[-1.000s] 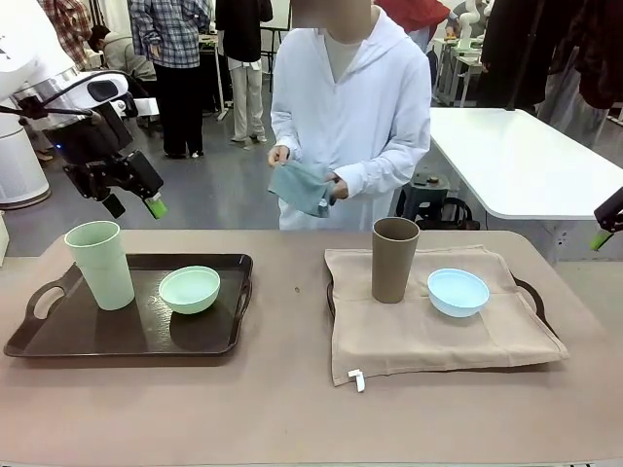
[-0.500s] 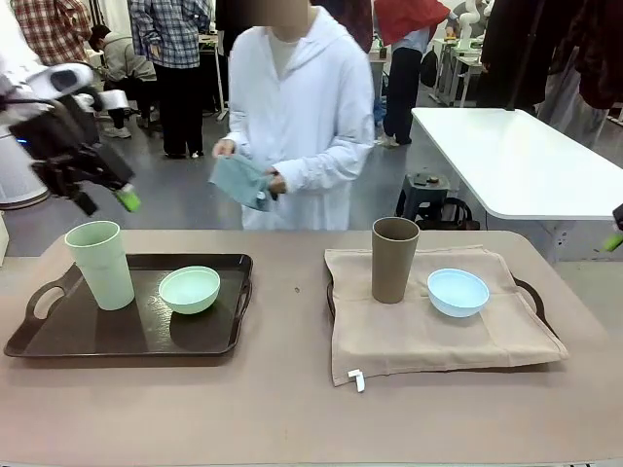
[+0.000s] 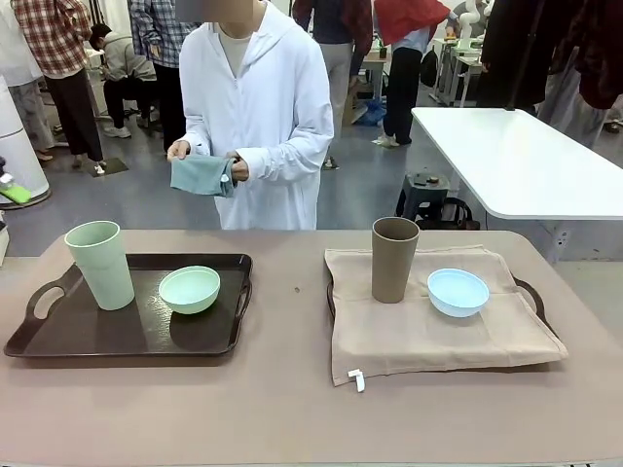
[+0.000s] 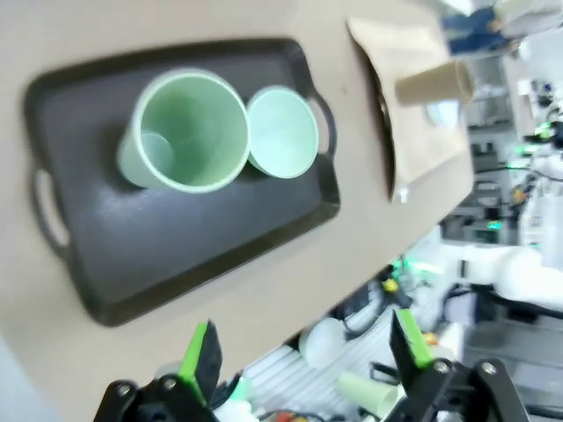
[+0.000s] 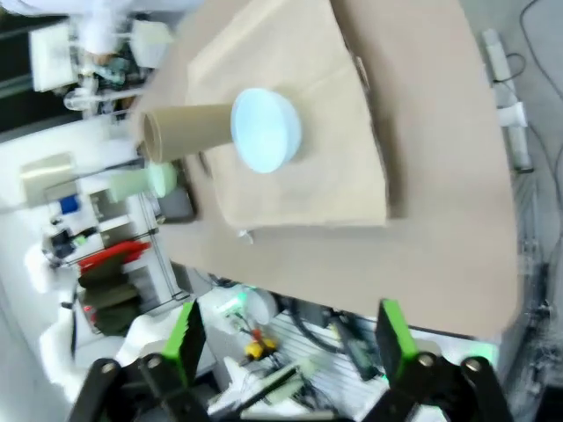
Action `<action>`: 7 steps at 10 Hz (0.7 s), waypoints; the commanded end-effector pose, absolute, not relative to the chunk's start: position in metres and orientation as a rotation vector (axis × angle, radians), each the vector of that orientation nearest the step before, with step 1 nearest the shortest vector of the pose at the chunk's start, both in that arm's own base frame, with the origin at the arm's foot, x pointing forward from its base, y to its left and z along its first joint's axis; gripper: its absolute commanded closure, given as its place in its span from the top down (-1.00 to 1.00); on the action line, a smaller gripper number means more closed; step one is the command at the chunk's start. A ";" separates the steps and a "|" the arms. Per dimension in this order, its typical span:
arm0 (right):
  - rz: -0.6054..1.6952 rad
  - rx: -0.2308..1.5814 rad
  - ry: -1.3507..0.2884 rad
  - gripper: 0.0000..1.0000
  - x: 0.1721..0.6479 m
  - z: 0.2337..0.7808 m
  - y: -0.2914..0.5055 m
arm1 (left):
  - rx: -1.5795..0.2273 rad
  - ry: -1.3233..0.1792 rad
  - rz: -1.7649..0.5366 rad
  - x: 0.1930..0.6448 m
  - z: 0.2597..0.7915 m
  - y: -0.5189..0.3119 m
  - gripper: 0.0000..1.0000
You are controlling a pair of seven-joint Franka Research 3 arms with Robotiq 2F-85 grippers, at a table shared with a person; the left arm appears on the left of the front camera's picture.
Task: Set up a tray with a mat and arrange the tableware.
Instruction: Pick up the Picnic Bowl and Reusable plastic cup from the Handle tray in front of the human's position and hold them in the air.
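- Left claw (image 4: 305, 338): jaws wide apart, gripping nothing, high up, off to the left of the left tray (image 4: 211, 290).
- Left tray (image 3: 238, 292) on the bench (image 3: 292, 409): the pale green cup (image 3: 100, 265) stands upright beside the pale green bowl (image 3: 190, 289), both directly on the bare dark surface. No mat is laid here, so this set looks unfinished.
- Far side: a person (image 3: 258, 107) holds a folded teal cloth (image 3: 201, 175), judged to be the missing mat.
- Right tray (image 3: 531, 292): covered by a tan mat (image 3: 428, 336) that carries the upright brown cup (image 3: 394, 259) and, just beside it, the light blue bowl (image 3: 458, 292). This set appears complete.
- Right claw (image 5: 288, 321): jaws open, empty, raised off to the right of the right tray.
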State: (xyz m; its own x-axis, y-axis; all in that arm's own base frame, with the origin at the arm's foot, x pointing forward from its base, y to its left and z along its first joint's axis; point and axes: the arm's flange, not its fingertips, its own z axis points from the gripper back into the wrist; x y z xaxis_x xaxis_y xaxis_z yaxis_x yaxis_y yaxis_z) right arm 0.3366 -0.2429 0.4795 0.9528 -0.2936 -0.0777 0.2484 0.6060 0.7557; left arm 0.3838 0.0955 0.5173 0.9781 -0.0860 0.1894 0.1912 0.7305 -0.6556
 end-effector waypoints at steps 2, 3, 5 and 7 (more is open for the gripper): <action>-0.342 0.995 -0.087 1.00 0.327 0.483 -0.284 | -0.908 -0.202 -0.092 0.384 0.509 0.138 1.00; -0.367 1.005 -0.082 1.00 0.322 0.481 -0.293 | -0.951 -0.221 -0.059 0.382 0.503 0.154 1.00; -0.399 1.052 -0.097 1.00 0.314 0.477 -0.310 | -1.028 -0.255 -0.004 0.377 0.492 0.182 1.00; -0.415 1.089 -0.101 1.00 0.308 0.474 -0.320 | -1.046 -0.245 0.019 0.374 0.484 0.192 1.00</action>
